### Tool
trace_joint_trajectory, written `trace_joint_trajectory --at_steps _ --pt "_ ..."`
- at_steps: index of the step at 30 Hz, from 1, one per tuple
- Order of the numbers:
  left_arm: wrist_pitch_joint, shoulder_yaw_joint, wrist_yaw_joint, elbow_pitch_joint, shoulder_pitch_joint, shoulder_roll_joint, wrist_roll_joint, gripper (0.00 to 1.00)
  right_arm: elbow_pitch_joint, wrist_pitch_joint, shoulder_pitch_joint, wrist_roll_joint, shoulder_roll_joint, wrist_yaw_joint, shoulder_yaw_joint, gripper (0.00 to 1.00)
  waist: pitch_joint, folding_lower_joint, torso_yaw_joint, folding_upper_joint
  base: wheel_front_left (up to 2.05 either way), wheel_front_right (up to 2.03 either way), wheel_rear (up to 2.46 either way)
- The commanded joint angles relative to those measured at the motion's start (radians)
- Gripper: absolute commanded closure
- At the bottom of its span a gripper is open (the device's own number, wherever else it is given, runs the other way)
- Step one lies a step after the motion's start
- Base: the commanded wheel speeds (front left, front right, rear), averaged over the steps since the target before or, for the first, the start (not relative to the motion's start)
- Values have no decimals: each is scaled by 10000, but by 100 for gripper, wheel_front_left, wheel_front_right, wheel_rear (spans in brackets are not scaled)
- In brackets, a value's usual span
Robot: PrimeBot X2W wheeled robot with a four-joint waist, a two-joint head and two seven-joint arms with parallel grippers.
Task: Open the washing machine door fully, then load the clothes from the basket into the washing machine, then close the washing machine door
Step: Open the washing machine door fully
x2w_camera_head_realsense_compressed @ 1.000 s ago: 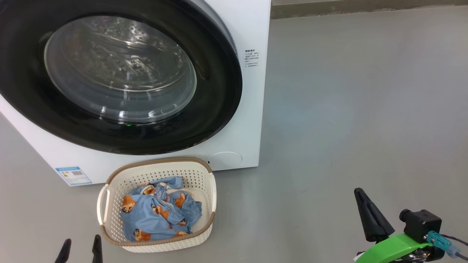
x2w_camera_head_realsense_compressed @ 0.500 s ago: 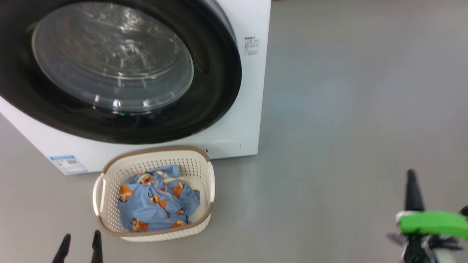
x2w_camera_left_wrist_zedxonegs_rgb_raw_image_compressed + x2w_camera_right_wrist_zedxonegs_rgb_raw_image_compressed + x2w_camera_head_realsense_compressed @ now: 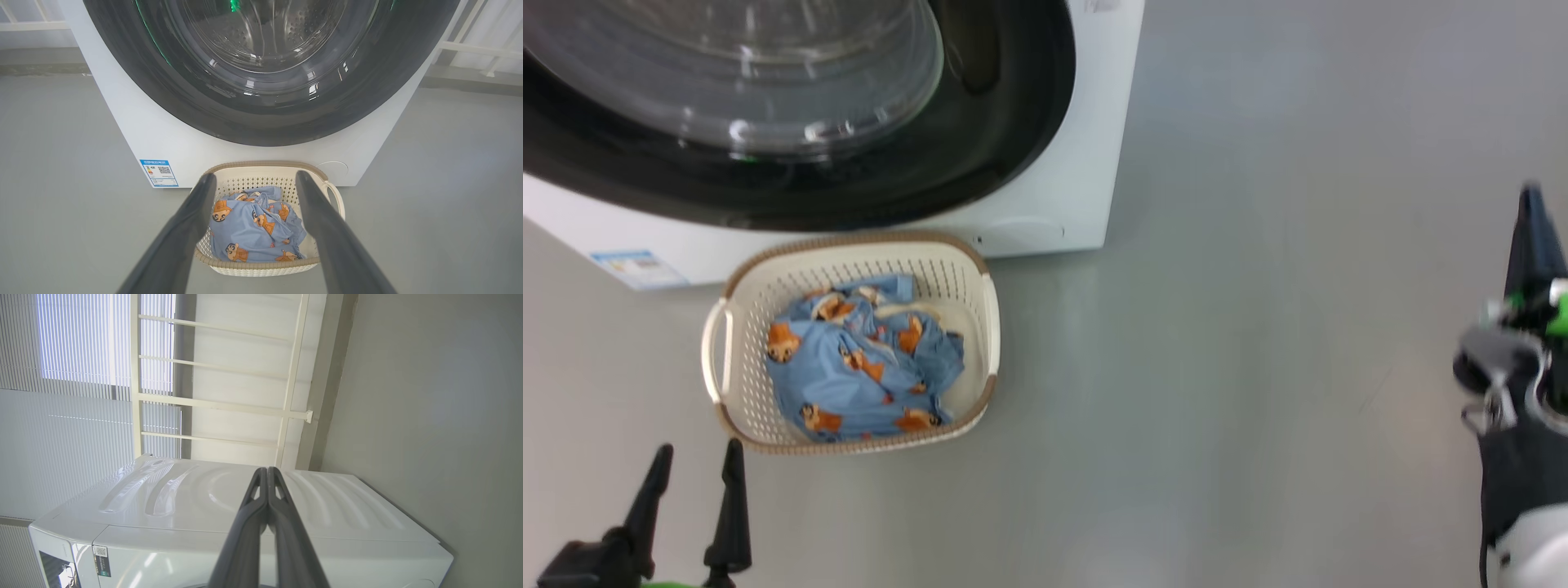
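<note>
Your left gripper (image 3: 698, 453) gapes wide, empty, near the basket (image 3: 982, 327) holding the clothes (image 3: 849, 367). Your right gripper (image 3: 267, 471) is pinched shut, well off right. The washing machine door (image 3: 988, 155) looks closed, directly above the basket. Risk: fingers slip off the glossy ring, or an arm knocks the basket.

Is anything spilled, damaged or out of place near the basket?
Nothing stands out. The light blue printed clothes lie crumpled inside the cream perforated plastic basket, which stands upright on the grey floor before the white washing machine.
</note>
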Motion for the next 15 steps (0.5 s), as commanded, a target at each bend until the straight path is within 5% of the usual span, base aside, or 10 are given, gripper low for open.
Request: trace_joint_trajectory --at_steps 1,15 --pt "-136 404 -33 -320 -329 129 52 0 -458 267 -526 122 -57 -11 294 100 938 -2 170 -1 0 0 0" --pt "-136 290 -118 -201 -1031 129 -514 0 -1617 2422 -3134 -167 -113 -11 1825 100 2417 -2 816 -1 0 0 0"
